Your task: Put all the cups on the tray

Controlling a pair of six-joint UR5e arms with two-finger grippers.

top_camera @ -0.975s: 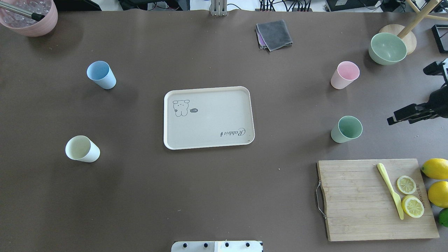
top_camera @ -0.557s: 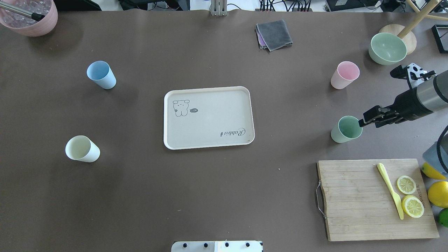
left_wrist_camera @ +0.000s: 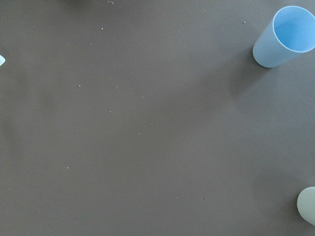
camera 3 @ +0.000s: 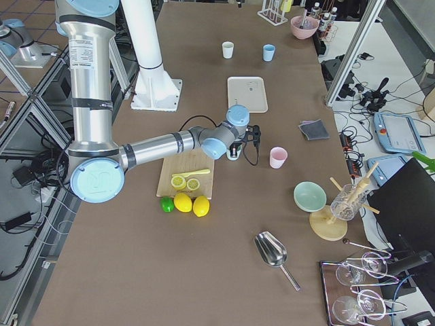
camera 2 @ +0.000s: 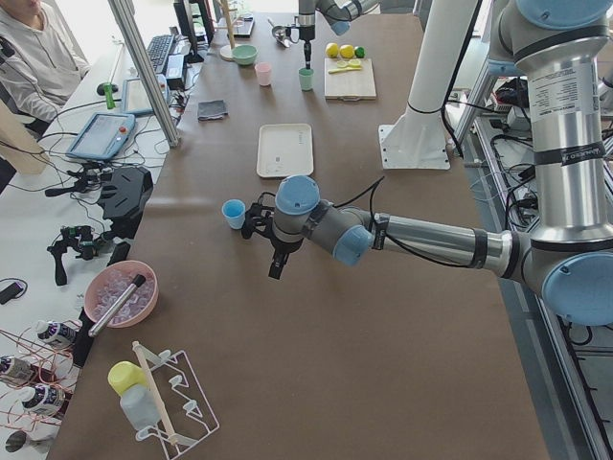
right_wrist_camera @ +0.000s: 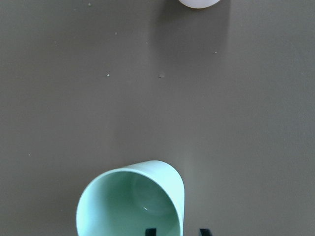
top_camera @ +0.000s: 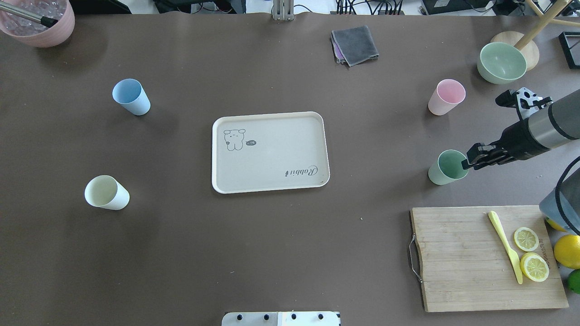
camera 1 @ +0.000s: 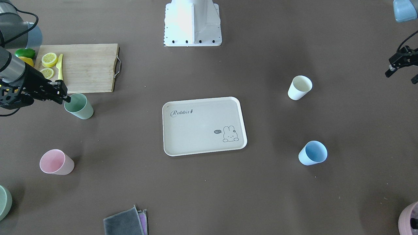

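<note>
The cream rabbit tray (top_camera: 272, 156) lies at the table's middle with nothing on it. All the cups stand upright on the table. The mint green cup (top_camera: 446, 168) and the pink cup (top_camera: 446, 97) are to the tray's right. The light blue cup (top_camera: 131, 97) and the cream white cup (top_camera: 106, 192) are to its left. My right gripper (top_camera: 470, 161) is closing. In the right wrist view its fingertips (right_wrist_camera: 150, 231) straddle the mint cup's (right_wrist_camera: 130, 201) right rim wall. My left gripper (camera 1: 400, 70) shows at the front view's right edge, open and empty, away from the blue cup (camera 1: 313, 153).
A wooden cutting board (top_camera: 457, 260) with lemon slices and a yellow knife lies near right, with whole lemons (top_camera: 566, 251) beside it. A green bowl (top_camera: 501, 62) and a grey cloth (top_camera: 355, 44) are at the far right. A pink bowl (top_camera: 38, 20) is at the far left corner.
My right arm has come in from the right edge to the mint green cup, and its fingers now sit over the cup's rim. The cups and the tray have not moved.
</note>
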